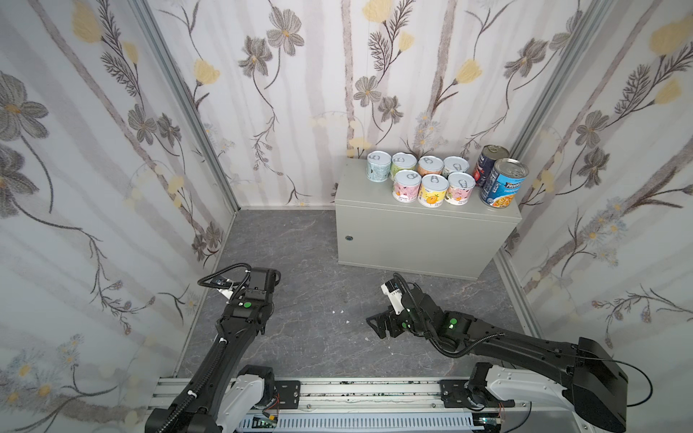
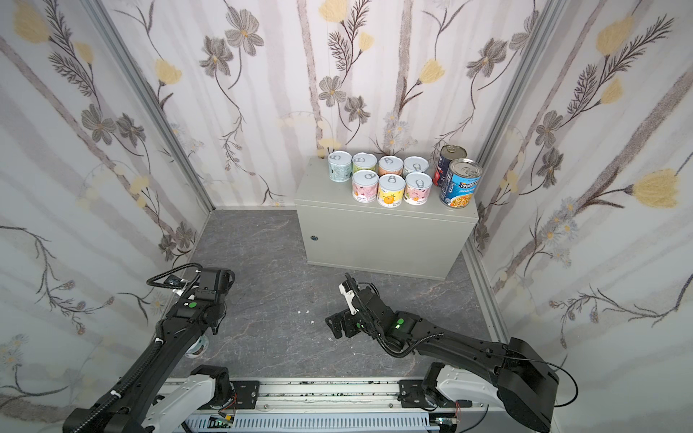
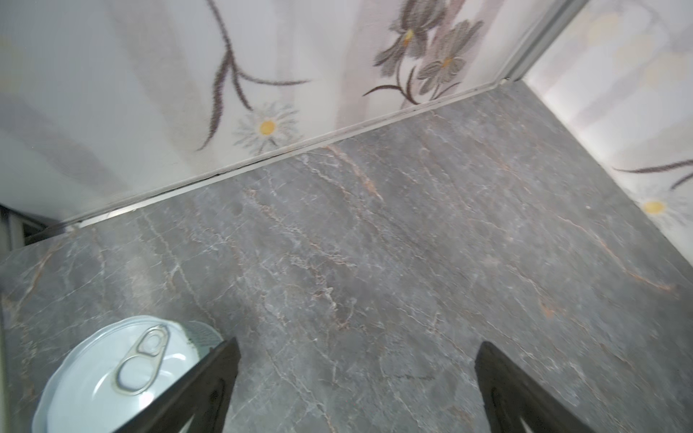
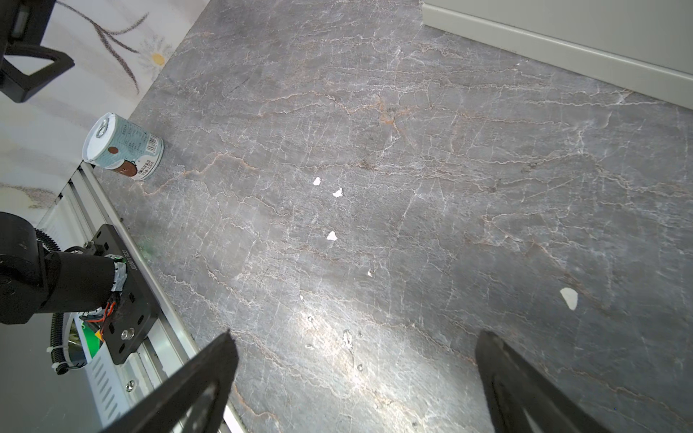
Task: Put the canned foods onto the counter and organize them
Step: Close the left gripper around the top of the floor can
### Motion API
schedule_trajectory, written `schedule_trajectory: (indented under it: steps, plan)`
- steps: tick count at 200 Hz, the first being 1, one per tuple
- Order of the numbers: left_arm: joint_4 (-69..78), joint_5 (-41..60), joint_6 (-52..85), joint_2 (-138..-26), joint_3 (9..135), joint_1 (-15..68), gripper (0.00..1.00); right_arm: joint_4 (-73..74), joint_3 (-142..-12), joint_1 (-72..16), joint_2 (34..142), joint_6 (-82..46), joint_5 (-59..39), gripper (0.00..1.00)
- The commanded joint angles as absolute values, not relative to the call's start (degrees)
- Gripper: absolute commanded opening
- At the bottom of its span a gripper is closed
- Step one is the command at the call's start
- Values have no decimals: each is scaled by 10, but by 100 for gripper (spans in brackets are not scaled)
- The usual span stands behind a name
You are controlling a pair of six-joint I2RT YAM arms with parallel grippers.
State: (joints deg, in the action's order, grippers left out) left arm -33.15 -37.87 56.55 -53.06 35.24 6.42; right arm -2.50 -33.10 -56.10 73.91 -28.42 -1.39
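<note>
The counter (image 1: 423, 232) (image 2: 382, 236), a light-grey metal box, stands at the back right. On its top stand several short pastel cans (image 1: 433, 189) (image 2: 391, 189) in two rows. At their right end are a blue soup can (image 1: 504, 183) (image 2: 460, 183) and a navy-and-red can (image 1: 489, 165) behind it. One teal can (image 3: 112, 375) (image 4: 123, 148) (image 2: 198, 346) stands upright on the floor by the left wall. My left gripper (image 3: 359, 341) hangs open just beside that can, which is outside the jaws. My right gripper (image 4: 357, 331) (image 1: 378, 324) is open over bare floor, mid-right.
Floral walls close in the dark marbled floor (image 1: 300, 300) on three sides. An aluminium rail (image 1: 337, 390) carrying both arm bases runs along the front. Small white flecks (image 4: 332, 235) lie on the floor between the arms.
</note>
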Motion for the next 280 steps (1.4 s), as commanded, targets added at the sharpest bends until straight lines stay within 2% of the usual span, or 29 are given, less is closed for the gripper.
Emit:
schedule_trajectory:
  steps: [1, 97, 164, 280]
  plan:
    - [-352, -393, 603, -520, 334, 28, 100, -5, -335, -562, 746, -284, -17, 100]
    - [-426, -389, 730, -534, 299, -80, 100, 13, -325, -569, 760, -286, -19, 100]
    - [-432, -420, 760, -568, 286, -85, 100, 27, -312, -568, 765, -286, -19, 100]
    - [-398, -406, 764, -655, 293, -89, 100, 27, -305, -568, 767, -283, -14, 100]
